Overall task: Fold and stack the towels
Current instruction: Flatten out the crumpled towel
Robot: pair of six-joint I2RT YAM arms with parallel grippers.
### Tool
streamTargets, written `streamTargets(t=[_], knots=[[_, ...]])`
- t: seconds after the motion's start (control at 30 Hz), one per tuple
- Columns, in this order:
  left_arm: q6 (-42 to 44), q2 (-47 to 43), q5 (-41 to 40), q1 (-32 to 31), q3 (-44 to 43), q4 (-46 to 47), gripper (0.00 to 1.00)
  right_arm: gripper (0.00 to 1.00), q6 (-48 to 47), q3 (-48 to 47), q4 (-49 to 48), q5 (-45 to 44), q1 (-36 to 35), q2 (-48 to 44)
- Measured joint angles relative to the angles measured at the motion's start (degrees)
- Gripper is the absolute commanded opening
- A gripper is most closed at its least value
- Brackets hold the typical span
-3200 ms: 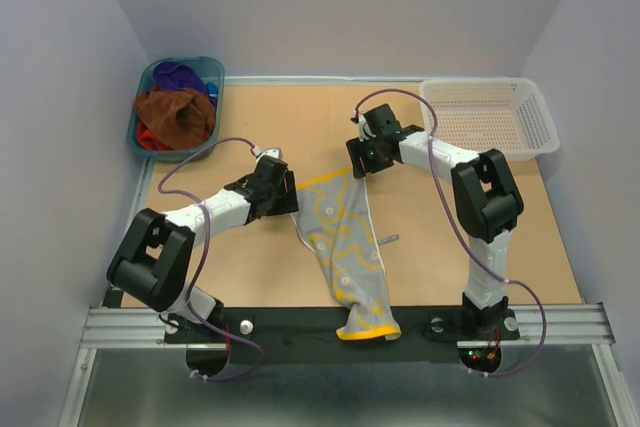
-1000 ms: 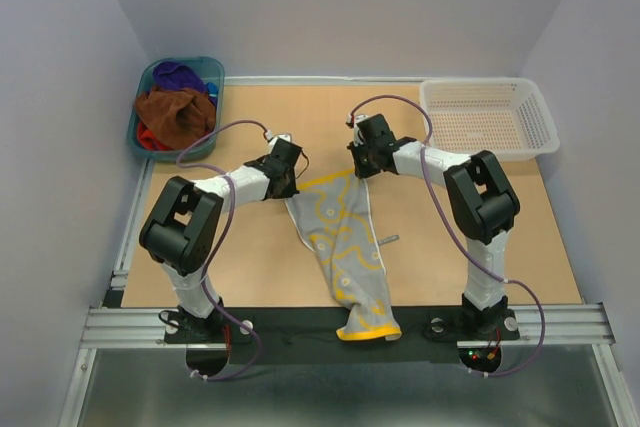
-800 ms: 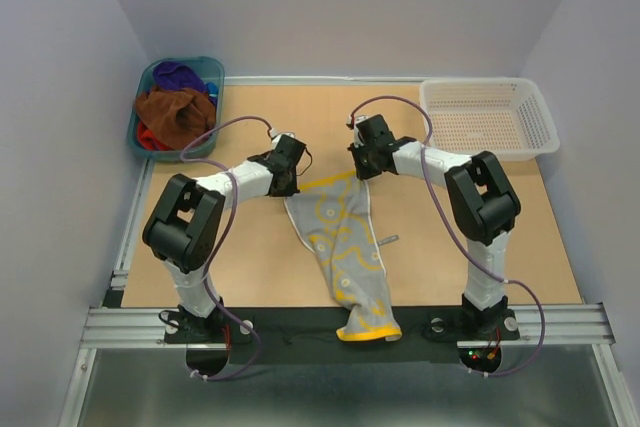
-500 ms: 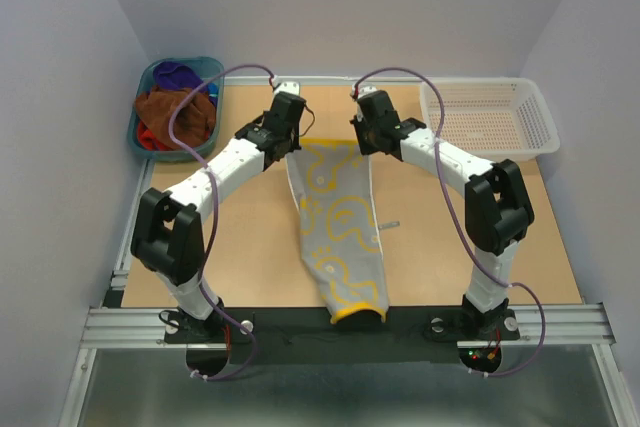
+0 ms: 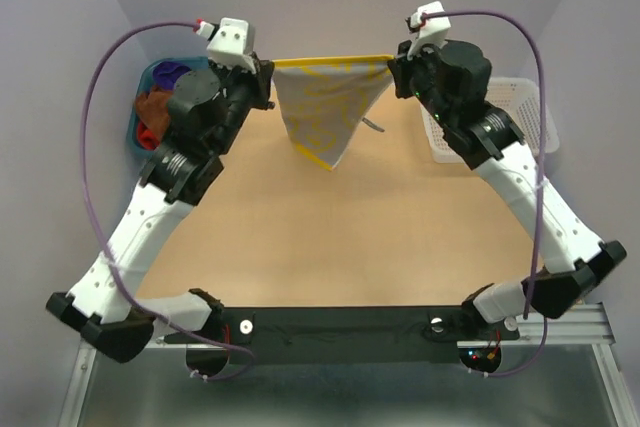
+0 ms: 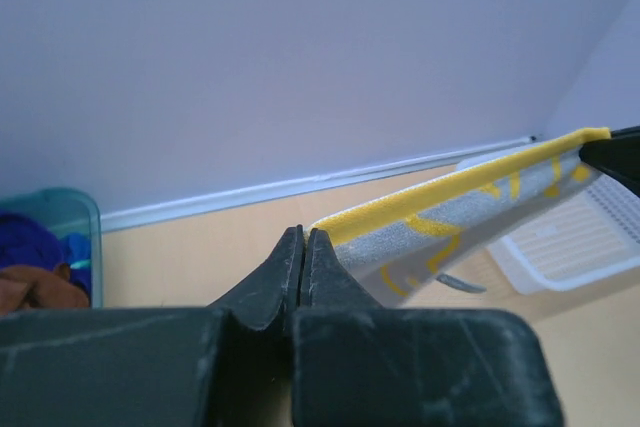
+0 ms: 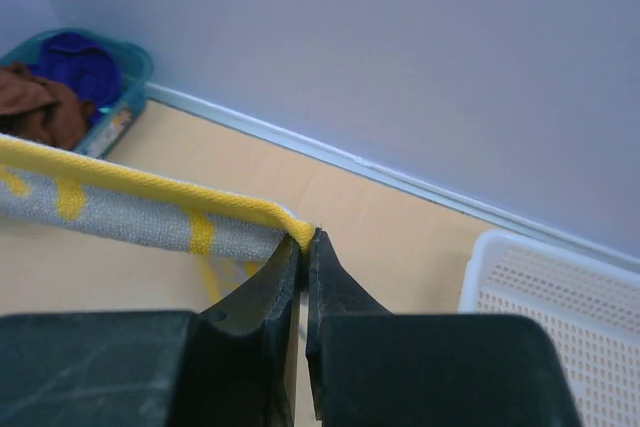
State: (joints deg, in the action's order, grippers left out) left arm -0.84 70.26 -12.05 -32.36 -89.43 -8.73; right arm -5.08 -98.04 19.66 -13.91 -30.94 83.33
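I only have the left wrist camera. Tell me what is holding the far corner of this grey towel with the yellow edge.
Observer: The right claw is shut on that corner of the yellow-edged grey cloth towel; the right wrist view shows the hem pinched there.
Operator: Report how the rest of it hangs.
Observer: From above, the top hem runs taut between the left claw and the right one, and the cloth drops to a single point below.
Operator: List what is in the teal plastic tub.
Observer: A brown towel and a purple towel, plus a red towel at its near end.
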Motion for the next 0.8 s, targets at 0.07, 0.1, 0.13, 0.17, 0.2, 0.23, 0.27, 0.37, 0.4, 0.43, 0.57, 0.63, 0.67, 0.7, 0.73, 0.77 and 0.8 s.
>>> streamTargets(t=[0.07, 0.1, 0.13, 0.17, 0.2, 0.23, 0.27, 0.37, 0.4, 0.43, 0.57, 0.63, 0.67, 0.7, 0.73, 0.77, 0.8], knots=[[1.2, -5.4, 2.9, -1.0, 2.6, 0.8, 0.00, 0.00, -0.9, 2.6, -0.4, 3.3, -0.3, -4.8], [1.5, -7.0, 3.8, -1.3, 3.5, 0.9, 0.00, 0.01, -1.3, 4.2, -0.3, 5.3, -0.4, -7.2], [1.9, -9.7, 5.3, -1.9, 4.7, 0.9, 0.00, 0.00, -1.6, 5.4, -0.2, 7.3, -0.6, -9.6], [2.1, -11.5, 6.3, -2.3, 5.5, 0.9, 0.00, 0.00, -1.9, 6.5, -0.2, 9.3, -0.7, -11.6], [2.1, -13.5, 7.6, -2.6, 6.3, 0.9, 0.00, 0.00, -2.1, 7.4, -0.2, 11.0, -0.7, -13.3], [2.1, -14.9, 8.5, -2.9, 6.8, 0.9, 0.00, 0.00, -2.3, 8.2, -0.1, 12.9, -0.7, -15.1], [2.1, -16.8, 10.1, -3.1, 7.3, 0.9, 0.00, 0.00, -2.4, 8.5, 0.0, 14.5, -0.7, -17.0], [1.7, -19.3, 12.3, -3.2, 7.4, 0.8, 0.00, 0.00, -2.7, 8.8, 0.5, 20.4, -0.7, -21.5], [1.5, -19.8, 13.0, -3.2, 7.4, 0.8, 0.00, 0.00, -2.7, 8.8, 0.6, 21.4, -0.7, -22.2], [1.1, -20.2, 13.6, -3.2, 7.4, 0.7, 0.00, 0.00, -2.7, 8.5, 1.3, 22.5, -0.7, -23.1], [0.3, -19.1, 12.8, -3.2, 6.5, -0.7, 0.00, 0.00, -2.9, 7.1, 2.8, 22.6, -0.7, -22.6], [0.1, -16.9, 10.3, -3.2, 5.6, -1.6, 0.00, 0.00, -3.1, 6.5, 3.4, 20.7, -0.6, -20.8], [-0.1, -15.5, 8.2, -3.2, 5.3, -1.8, 0.00, 0.00, -3.2, 6.1, 3.6, 19.8, -0.6, -19.8], [-0.1, -14.0, 5.7, -3.2, 5.2, -2.0, 0.00, 0.00, -3.4, 5.6, 3.6, 17.9, -0.6, -17.6], [-0.1, -12.3, 3.6, -3.1, 5.2, -2.3, 0.00, 0.01, -3.7, 5.4, 3.6, 16.3, -0.6, -15.8], [-0.5, -10.0, 1.0, -2.8, 5.2, -2.4, 0.00, 0.00, -3.8, 5.1, 3.9, 14.8, -0.5, -14.2], [-0.7, -8.4, -0.6, -2.3, 5.2, -2.5, 0.00, 0.01, -4.2, 4.7, 3.9, 13.0, -0.5, -11.9]])
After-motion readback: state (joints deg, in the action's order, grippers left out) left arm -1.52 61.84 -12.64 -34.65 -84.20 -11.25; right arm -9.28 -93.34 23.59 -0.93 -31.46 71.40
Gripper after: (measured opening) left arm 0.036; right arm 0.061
